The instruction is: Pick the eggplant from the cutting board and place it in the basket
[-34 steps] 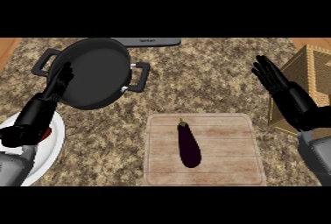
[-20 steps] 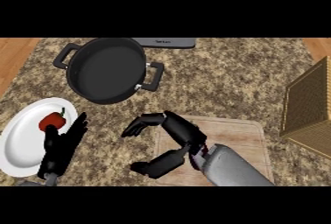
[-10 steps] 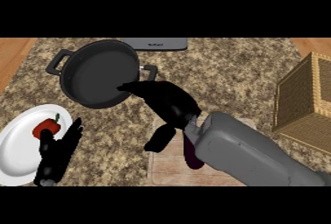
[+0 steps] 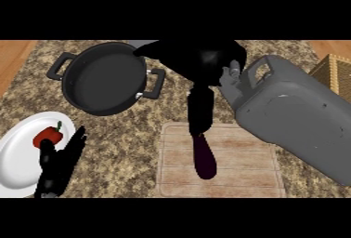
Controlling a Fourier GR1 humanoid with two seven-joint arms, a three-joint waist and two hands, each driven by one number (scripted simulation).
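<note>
1. Here the eggplant (image 4: 204, 158) lies lengthwise on the cutting board (image 4: 240, 172), left of the board's middle, its upper tip just under the downward-reaching dark fingers (image 4: 198, 111) of the right hand (image 4: 202, 60).
2. That hand hangs large and close to the camera above the board's top edge; whether its fingers touch the eggplant or merely overlap it from this angle I cannot tell, nor how far they are spread, as the hand reads as one black mass.
3. The grey right forearm (image 4: 295, 121) fills the right side and hides the board's upper right corner and much of the counter (image 4: 123, 139) beyond.
4. The basket (image 4: 334, 69) shows only as a wicker corner at the right edge, cut off by the frame and partly behind the forearm.
5. A black two-handled pan (image 4: 103, 76) sits up left, its right handle beside the right hand.
6. At lower left, a white plate (image 4: 17, 158) carries a red pepper (image 4: 48, 135); the left hand (image 4: 58, 165) rests over the plate's right rim, fingers straight and pointing up, holding nothing.
</note>
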